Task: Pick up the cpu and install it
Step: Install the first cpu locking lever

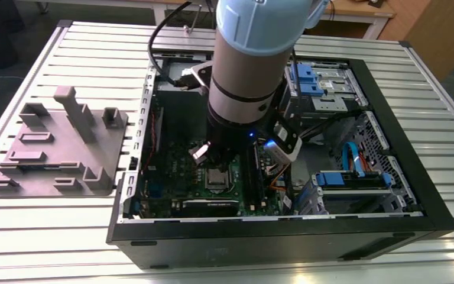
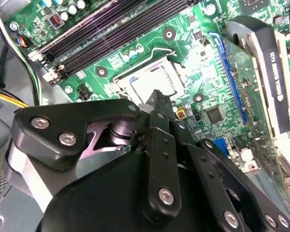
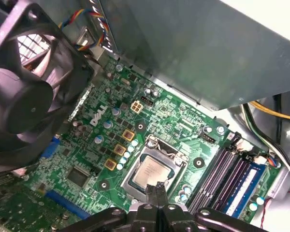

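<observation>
cpu [image 3: 150,172] position: lies flat inside the square metal socket frame [image 3: 180,170] on the green motherboard [image 3: 87,150], between the long dark memory slots [image 3: 222,179] and a row of small yellow-topped parts.

cpu against the fingers [image 3: 160,195]: sits just beyond the tips in the first wrist view, with the tips over the near edge of the socket frame; contact or a gap cannot be told.

Same relation, second wrist view: fingers [image 2: 159,104] rise in front of the cpu [image 2: 152,82] and hide its near edge, leaving the rest of the top uncovered.

fingers state: clenched tip against tip in both wrist views, a thin seam between them and nothing gripped.

cpu look: small, square, flat; pale silvery-grey metal top with faint print, glaring almost white in the second wrist view; far smaller than the board around it.

Socket surroundings: thin wire lever [image 2: 159,50] along one side of the frame; black fan [image 3: 24,96] above one corner of the board; graphics card [image 2: 275,77] standing on edge beside a blue slot [image 2: 229,72].

arm [image 1: 247,59]: stands nearly upright, reaching down into the open black computer case [image 1: 290,239], wrist low over the motherboard.

worktop [image 1: 93,47]: slatted metal, carrying the case and, to the exterior view's left, a grey moulded fixture [image 1: 54,154] well apart from the arm.
</observation>
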`<state>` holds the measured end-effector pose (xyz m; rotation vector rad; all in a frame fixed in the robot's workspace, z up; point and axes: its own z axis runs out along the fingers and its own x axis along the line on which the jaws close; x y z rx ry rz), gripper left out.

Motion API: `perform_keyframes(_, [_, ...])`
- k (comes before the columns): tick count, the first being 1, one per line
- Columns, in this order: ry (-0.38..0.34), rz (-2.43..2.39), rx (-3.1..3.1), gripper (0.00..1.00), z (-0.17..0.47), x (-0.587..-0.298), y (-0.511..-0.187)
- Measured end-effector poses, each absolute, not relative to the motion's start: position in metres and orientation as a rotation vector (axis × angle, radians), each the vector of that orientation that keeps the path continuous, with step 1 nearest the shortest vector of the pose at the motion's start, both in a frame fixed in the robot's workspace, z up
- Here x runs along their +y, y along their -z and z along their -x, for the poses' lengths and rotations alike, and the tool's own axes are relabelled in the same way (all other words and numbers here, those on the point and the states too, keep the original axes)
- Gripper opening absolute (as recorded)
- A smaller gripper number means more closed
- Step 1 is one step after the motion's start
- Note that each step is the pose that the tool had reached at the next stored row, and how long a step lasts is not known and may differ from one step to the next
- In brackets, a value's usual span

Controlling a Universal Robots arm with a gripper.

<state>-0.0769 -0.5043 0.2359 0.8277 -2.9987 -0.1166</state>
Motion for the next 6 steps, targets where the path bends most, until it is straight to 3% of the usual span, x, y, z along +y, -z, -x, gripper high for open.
perform_keyframes(6, [0.115,-0.829,-3.001,0.1,0.0769,-0.5043,-0.236])
